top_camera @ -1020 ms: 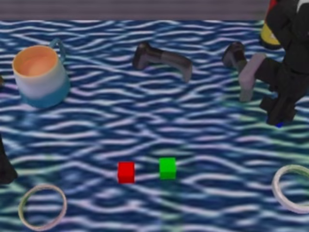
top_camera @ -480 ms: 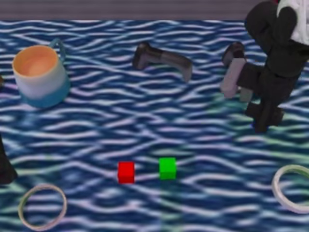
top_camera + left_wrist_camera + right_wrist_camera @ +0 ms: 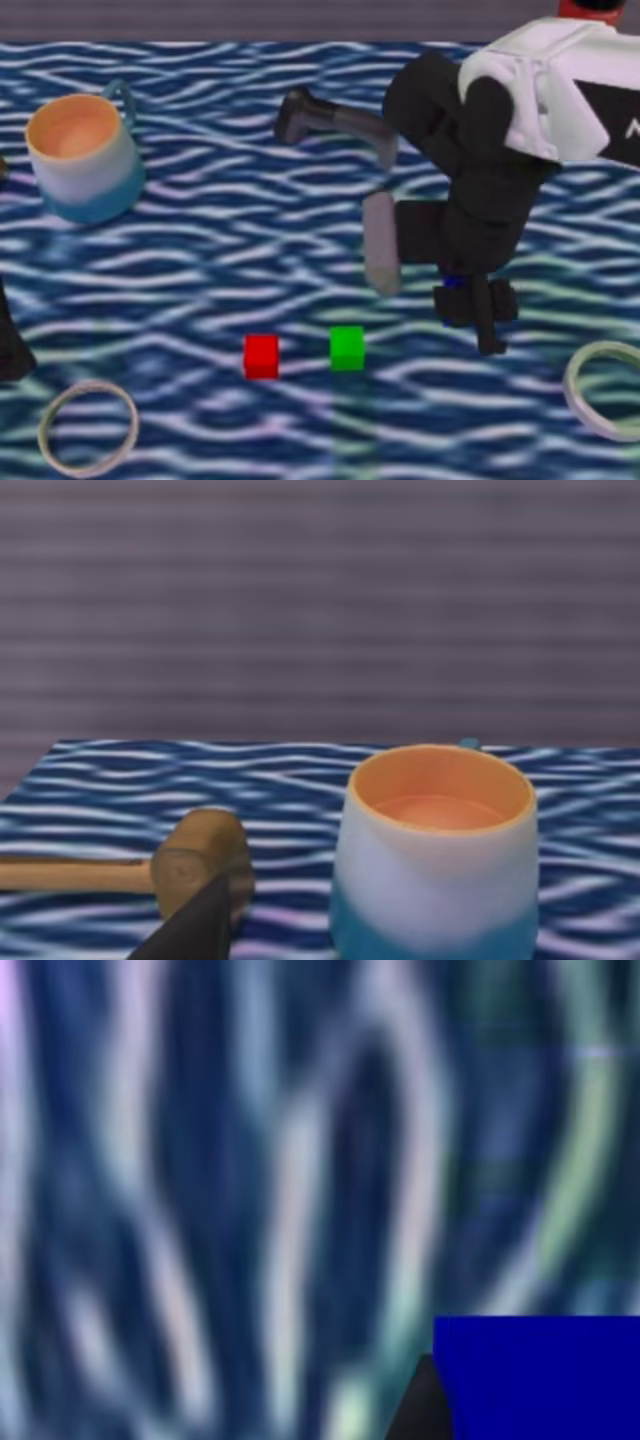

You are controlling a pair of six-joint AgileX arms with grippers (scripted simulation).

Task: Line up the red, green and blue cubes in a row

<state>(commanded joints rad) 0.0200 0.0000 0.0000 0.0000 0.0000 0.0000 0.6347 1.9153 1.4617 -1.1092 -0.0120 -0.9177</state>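
The right gripper (image 3: pixel 470 300), shut tight on the blue cube (image 3: pixel 540 1375), had swung down much nearer the green cube (image 3: pixel 347 348), so the row beside the red cube (image 3: pixel 261 356) looked almost ready to finish.

three cubes (image 3: pixel 261 356), two rings (image 3: pixel 88 428), one mug (image 3: pixel 82 158), one mallet (image 3: pixel 200 865).
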